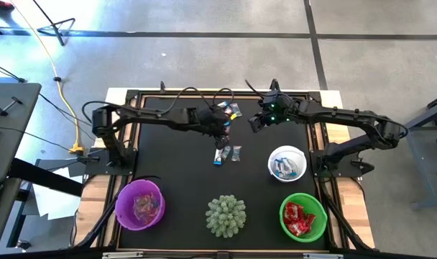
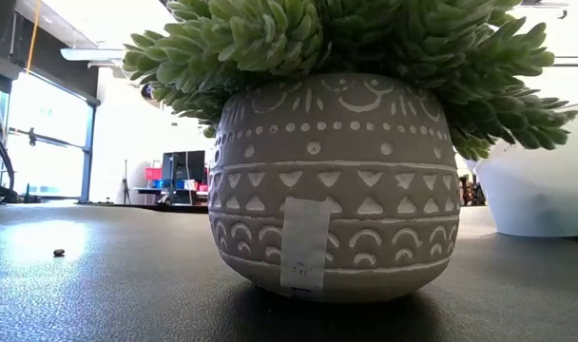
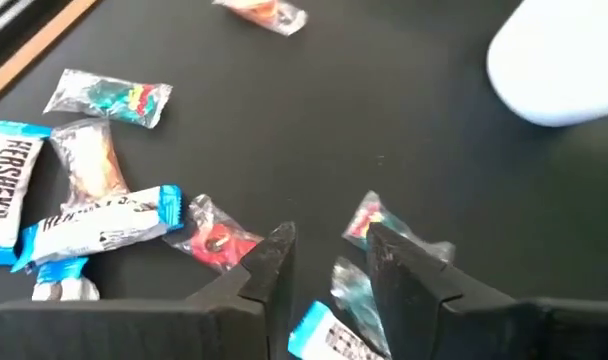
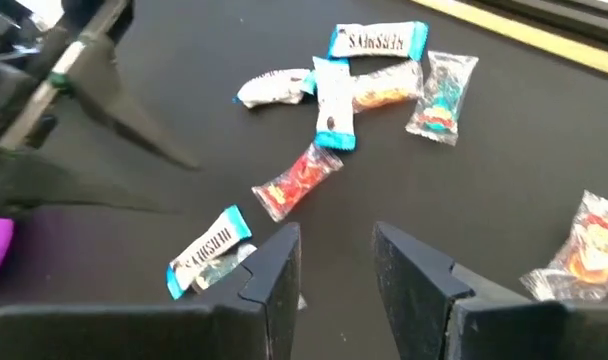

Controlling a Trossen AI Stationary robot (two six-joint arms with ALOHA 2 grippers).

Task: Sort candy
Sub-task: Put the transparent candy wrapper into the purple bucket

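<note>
Left wrist view: my left gripper (image 3: 329,255) has its fingers spread with a clear gap, nothing pinched. It hangs over a small clump of shiny wrapped candy (image 3: 359,295), a blue-and-white piece plus a red-flecked clear one, lying on the black table mat (image 3: 384,110).

I'll use the white bowl (image 1: 287,162) as landmark. From above, that clump (image 1: 227,153) sits just left of the bowl, on its far-side shoulder. A second scatter of candy (image 1: 229,110) lies further off, toward the far edge of the mat. The left gripper (image 1: 220,128) sits between the two groups.

My right gripper (image 1: 256,122) is parked just beyond the bowl, fingers also apart and empty, seen in its own wrist view (image 4: 334,255).

The bowl already holds blue-and-white wrappers, so I judge the blue piece goes there.

For a clean pick:
- Centre on one piece only; the wrappers overlap.
- Straddle the short axis of the wrapper and descend until the tips nearly graze the mat.
- Close slowly; foil slips.
- Lift straight up before traversing.

Main risk: dragging the neighbouring piece along. Also keep clear of the right arm, which is close.
</note>
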